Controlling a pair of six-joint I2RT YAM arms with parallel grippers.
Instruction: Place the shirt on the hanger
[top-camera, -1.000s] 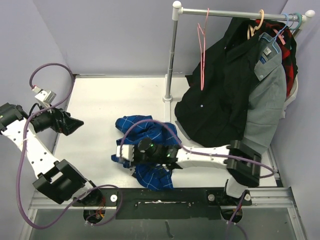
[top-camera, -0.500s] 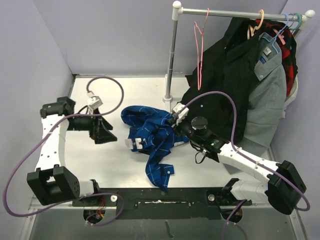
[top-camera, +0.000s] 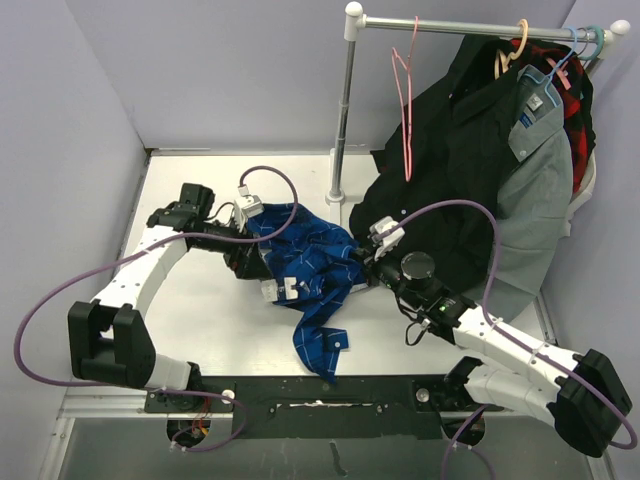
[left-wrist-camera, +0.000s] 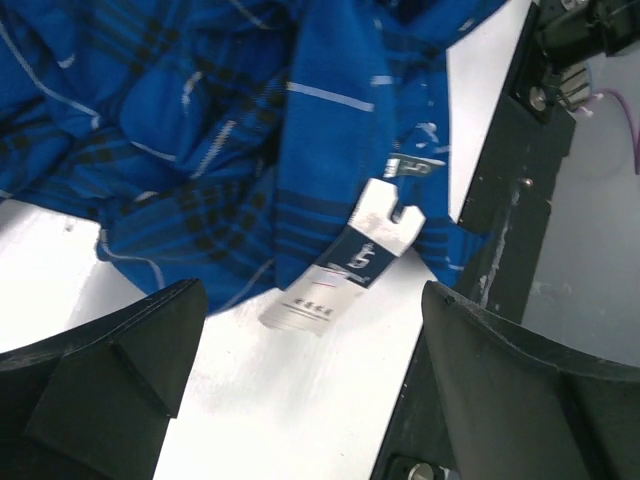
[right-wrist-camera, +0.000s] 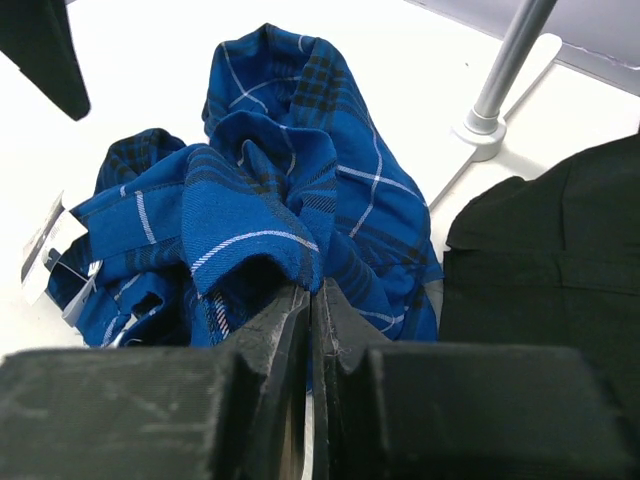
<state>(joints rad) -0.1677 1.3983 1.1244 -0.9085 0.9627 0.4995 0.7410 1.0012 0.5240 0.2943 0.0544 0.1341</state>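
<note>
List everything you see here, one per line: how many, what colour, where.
blue shirt: one, royal blue with white lines, crumpled mid-table
tag: one, white and navy, on the blue shirt
pink hanger: one, pink, bare, on the rail
rail: one, silver, on a post at the table's back
black garment: one, black, hung on the rail
grey shirt: one, grey, hung right of it
plaid garment: one, red-black, behind the grey shirt
cream hanger: one, cream, at the black garment's neck
table: one, white, underneath
cables: two, purple, one along each arm
left claw: one, black, open over the tag
right claw: one, black, shut on the blue shirt
</note>
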